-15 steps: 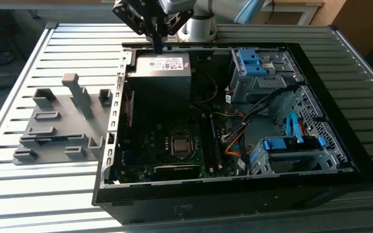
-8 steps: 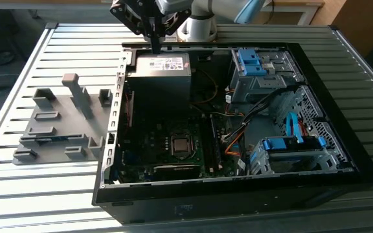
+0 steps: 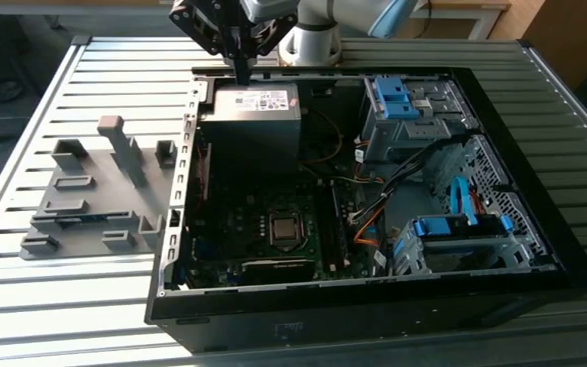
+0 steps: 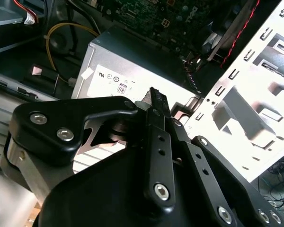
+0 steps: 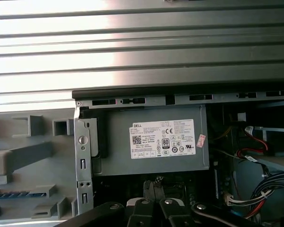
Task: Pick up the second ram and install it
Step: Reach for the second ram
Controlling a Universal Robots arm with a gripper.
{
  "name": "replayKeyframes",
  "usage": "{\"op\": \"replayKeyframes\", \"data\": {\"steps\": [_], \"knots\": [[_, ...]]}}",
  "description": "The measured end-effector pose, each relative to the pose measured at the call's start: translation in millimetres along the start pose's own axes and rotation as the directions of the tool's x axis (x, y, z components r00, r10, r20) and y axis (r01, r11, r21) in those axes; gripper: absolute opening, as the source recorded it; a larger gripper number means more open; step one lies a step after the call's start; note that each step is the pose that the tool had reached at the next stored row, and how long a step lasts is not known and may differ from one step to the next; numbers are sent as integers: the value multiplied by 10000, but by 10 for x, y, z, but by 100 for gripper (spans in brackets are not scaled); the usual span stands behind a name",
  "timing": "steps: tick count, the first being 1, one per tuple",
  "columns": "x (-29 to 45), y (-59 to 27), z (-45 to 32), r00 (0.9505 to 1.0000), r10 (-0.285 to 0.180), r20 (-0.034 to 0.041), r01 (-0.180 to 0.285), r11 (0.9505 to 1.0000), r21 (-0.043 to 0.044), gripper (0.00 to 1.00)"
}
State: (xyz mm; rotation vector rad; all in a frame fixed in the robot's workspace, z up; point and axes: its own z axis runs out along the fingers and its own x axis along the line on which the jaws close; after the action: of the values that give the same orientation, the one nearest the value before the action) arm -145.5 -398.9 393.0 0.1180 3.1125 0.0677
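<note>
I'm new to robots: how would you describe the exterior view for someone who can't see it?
A robot arm's shut black gripper hangs over the grey power supply in an open computer case. A grey slotted holder sits on the slatted metal table at the exterior view's left.

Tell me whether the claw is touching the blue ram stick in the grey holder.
Apart. The exterior view shows the claw up by the power supply, well clear of the ram in the grey holder.
</note>
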Motion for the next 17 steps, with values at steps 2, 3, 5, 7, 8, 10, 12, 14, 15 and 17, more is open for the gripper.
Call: {"op": "replayKeyframes", "data": {"steps": [2, 3, 5, 7, 8, 10, 12, 14, 15, 17], "knots": [[9, -1, 0, 10000, 0, 0, 0, 10000, 0, 11], [14, -1, 0, 10000, 0, 0, 0, 10000, 0, 11], [23, -1, 0, 10000, 1, 0, -1, 10000, 0, 11], [30, -2, 0, 10000, 0, 0, 0, 10000, 0, 11], [34, -2, 0, 10000, 0, 0, 0, 10000, 0, 11], [42, -3, 0, 10000, 0, 0, 0, 10000, 1, 11], [50, -4, 0, 10000, 0, 0, 0, 10000, 1, 11], [59, -4, 1, 10000, 0, 0, 0, 10000, 0, 11], [63, -5, 1, 10000, 0, 0, 0, 10000, 0, 11], [72, -5, 1, 10000, 0, 0, 0, 10000, 0, 11]]}}
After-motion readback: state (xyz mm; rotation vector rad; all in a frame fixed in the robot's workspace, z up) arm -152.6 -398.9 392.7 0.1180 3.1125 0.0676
